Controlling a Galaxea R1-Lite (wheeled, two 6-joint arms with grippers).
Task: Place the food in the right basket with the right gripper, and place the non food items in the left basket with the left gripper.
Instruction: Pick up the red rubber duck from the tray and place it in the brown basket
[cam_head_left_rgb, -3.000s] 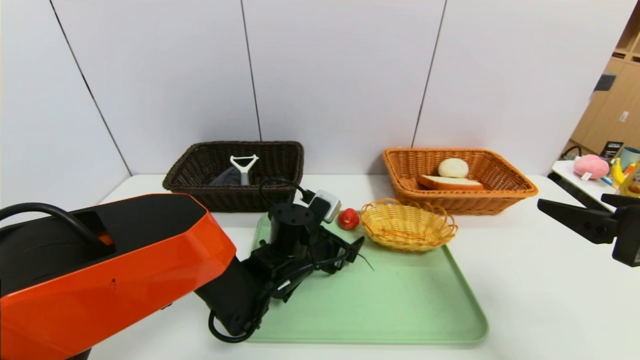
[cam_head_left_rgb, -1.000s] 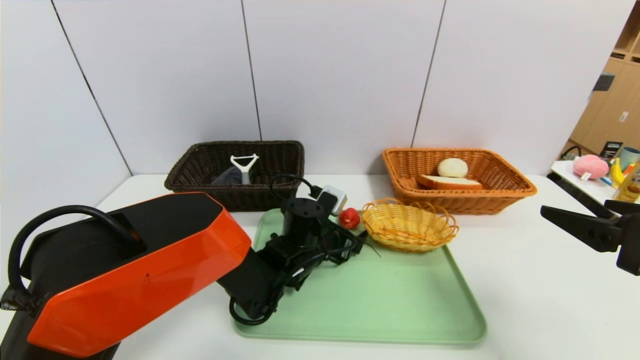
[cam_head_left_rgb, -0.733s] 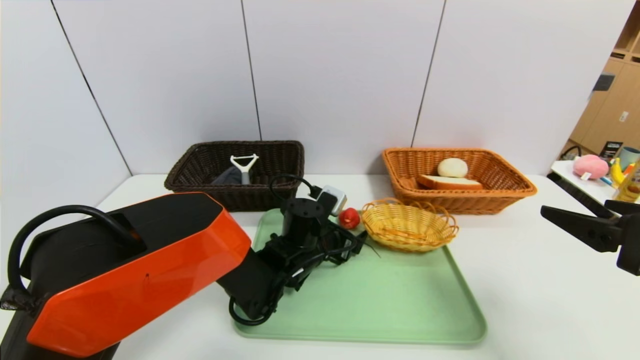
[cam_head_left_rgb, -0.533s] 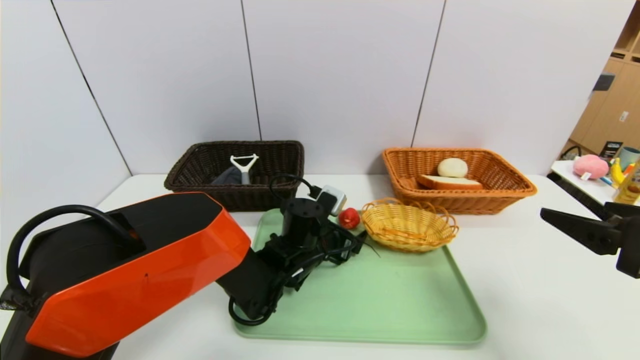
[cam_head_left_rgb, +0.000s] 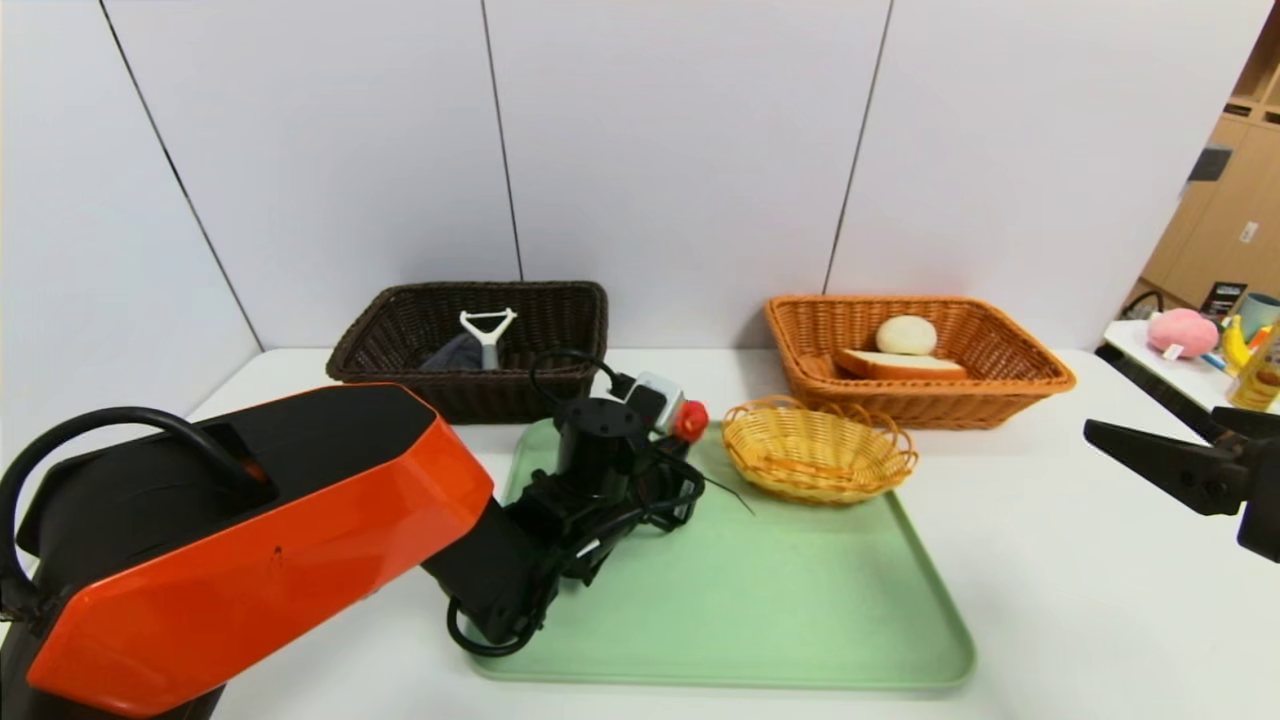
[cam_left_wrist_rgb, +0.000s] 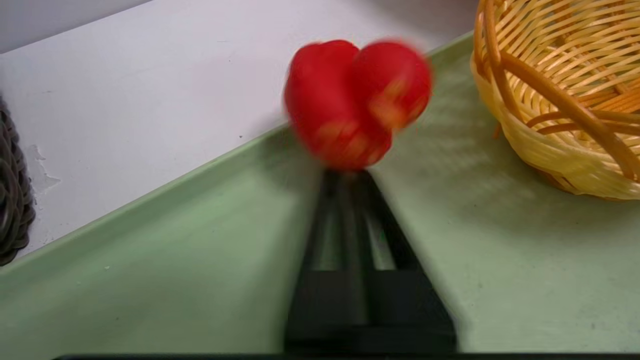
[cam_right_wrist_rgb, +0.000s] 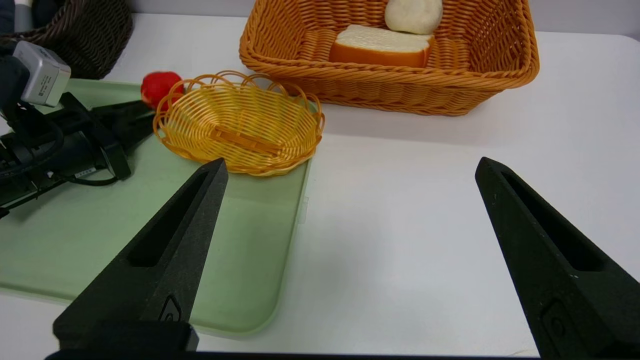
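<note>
Red round thing (cam_left_wrist_rgb: 356, 102): one of two items outside the big baskets; at the far edge of the tray, just beside the small yellow basket, at the tips of the left gripper, blurred in the left wrist view.
Tabletop (cam_head_left_rgb: 1050, 560): white, carries everything.
Green tray (cam_head_left_rgb: 760, 600): holds the small yellow basket (cam_head_left_rgb: 815, 450) at its far right corner.
Left basket (cam_head_left_rgb: 400, 385): dark wicker, already holding the grey cloth (cam_head_left_rgb: 452, 354) and the peeler (cam_head_left_rgb: 488, 333).
Right basket (cam_head_left_rgb: 1000, 395): orange-brown, with the bread slice (cam_head_left_rgb: 900, 365) and bun (cam_head_left_rgb: 906, 335) inside.
Left gripper (cam_left_wrist_rgb: 350, 172): low over the tray, jaws together with the red thing at their very tips; whether it is truly pinched I cannot tell.
Right gripper (cam_right_wrist_rgb: 350, 172): parked above the tabletop at the right, jaws wide apart, empty.
Risk: the hold looks shallow on a round object; it could squirt out and roll off the tray or into the yellow basket. A lift may then carry nothing.
</note>
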